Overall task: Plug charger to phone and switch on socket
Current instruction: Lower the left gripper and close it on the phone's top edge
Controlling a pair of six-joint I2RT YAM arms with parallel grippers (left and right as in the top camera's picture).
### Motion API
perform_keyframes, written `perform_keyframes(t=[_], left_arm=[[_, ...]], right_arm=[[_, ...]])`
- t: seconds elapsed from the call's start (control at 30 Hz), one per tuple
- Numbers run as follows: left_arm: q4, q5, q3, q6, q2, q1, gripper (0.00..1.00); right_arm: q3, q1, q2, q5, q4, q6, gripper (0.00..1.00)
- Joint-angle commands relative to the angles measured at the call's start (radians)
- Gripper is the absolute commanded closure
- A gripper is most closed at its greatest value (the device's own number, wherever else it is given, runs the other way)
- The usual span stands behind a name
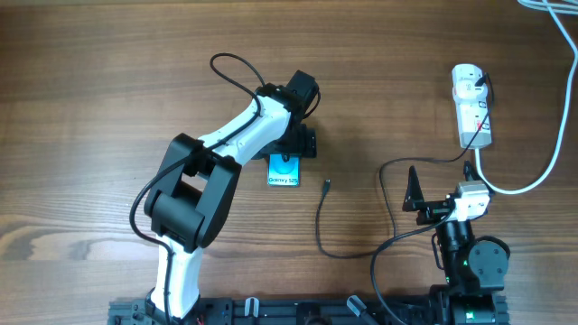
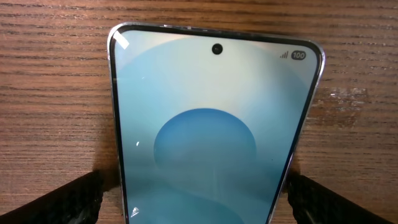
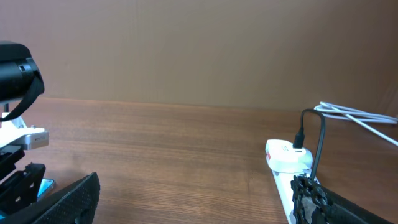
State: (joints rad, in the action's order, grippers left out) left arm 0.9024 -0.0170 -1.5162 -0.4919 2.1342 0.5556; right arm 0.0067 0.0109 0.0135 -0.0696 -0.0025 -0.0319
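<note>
The phone [image 1: 284, 171] lies flat on the tabletop [image 1: 90, 72], its cyan screen lit and facing up. The charger [image 1: 319, 226], a thin black curling cable, ends just right of the phone without touching it. The white socket [image 1: 471, 106] lies well to the right.

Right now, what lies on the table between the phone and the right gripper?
Overhead view: the charger, its loose connector tip and curling cable, lies between the phone and the right gripper.

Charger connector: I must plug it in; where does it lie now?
In the overhead view, the charger connector lies loose on the table, just right of the phone.
</note>
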Motion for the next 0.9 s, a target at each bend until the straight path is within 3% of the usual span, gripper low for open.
perform_keyframes(t=[0.0, 0.5, 0.53, 0.6, 0.87], left_arm=[[-0.005, 0.020, 0.011, -0.011, 0.048, 0.003, 0.00], [-0.004, 0.020, 0.011, -0.013, 0.064, 0.003, 0.00], [-0.005, 0.020, 0.011, -0.013, 0.064, 0.003, 0.10], [-0.004, 0.020, 0.011, -0.013, 0.064, 0.003, 0.17], [-0.005, 0.020, 0.011, -0.013, 0.064, 0.003, 0.18]], right_arm=[[-0.002, 0.001, -0.010, 0.013, 0.003, -0.011, 0.00], [-0.002, 0.001, -0.010, 0.013, 0.003, -0.010, 0.00], [-0.002, 0.001, -0.010, 0.013, 0.003, -0.010, 0.00], [-0.002, 0.001, -0.010, 0.013, 0.003, -0.011, 0.00], [-0.002, 0.001, -0.010, 0.013, 0.003, -0.011, 0.00]])
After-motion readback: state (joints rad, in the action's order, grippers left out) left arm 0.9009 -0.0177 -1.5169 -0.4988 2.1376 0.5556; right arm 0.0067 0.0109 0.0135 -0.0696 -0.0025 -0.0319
